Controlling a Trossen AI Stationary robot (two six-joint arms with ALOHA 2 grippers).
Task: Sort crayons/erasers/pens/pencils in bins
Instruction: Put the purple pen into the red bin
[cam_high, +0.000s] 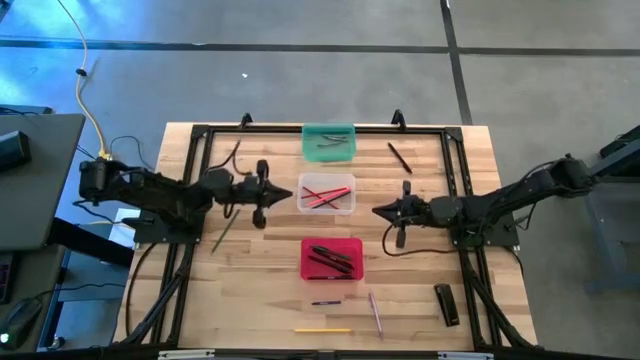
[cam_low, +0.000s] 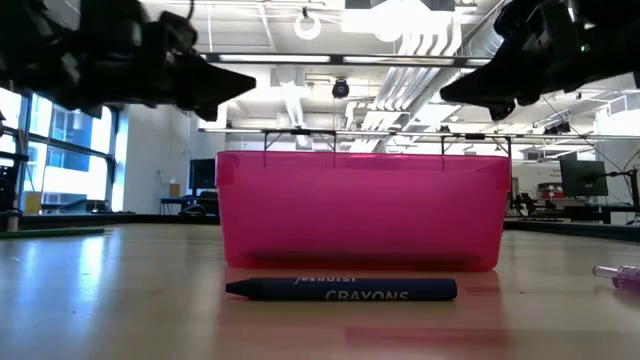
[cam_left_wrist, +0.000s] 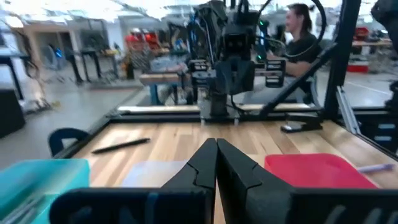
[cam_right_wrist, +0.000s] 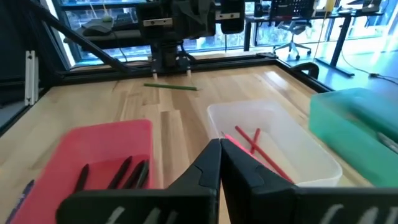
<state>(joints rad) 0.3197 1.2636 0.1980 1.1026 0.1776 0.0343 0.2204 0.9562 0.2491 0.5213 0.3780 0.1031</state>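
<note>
Three bins stand in a row down the table's middle: a teal bin at the far end, a clear bin holding red pencils, and a red bin holding dark sticks. My left gripper hovers shut and empty just left of the clear bin, pointing level at it. My right gripper hovers shut and empty just right of the same bin. A blue crayon lies on the table in front of the red bin.
Loose on the table: a black pen at the far right, a green pencil under the left arm, a yellow pencil, a pink pencil and a black block near the front edge.
</note>
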